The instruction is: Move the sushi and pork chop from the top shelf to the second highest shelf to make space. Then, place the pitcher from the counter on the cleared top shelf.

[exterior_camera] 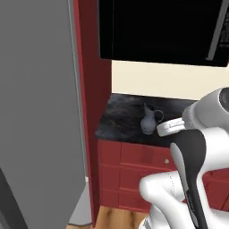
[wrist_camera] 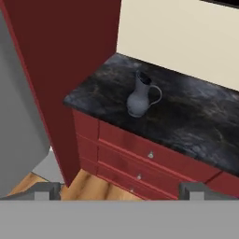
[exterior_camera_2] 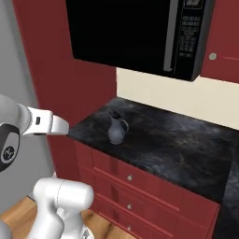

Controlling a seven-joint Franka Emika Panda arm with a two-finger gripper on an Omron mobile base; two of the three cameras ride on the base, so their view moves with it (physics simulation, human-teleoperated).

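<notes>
Pitcher upright on the counter, gripper spread wide and empty, well apart from it.

The pitcher (wrist_camera: 141,97) stands upright on the black speckled counter (wrist_camera: 196,121) near its left end, handle pointing toward 3 o'clock in the hand view. Seen from the gripper (wrist_camera: 120,190), it sits at about 12 o'clock, beyond the counter's front edge. The two fingertips (wrist_camera: 46,190) stand far apart with nothing between them. Red drawer fronts (wrist_camera: 140,158) run below the counter; a black microwave (exterior_camera_2: 140,32) hangs above it, at 12 o'clock from the pitcher.
</notes>
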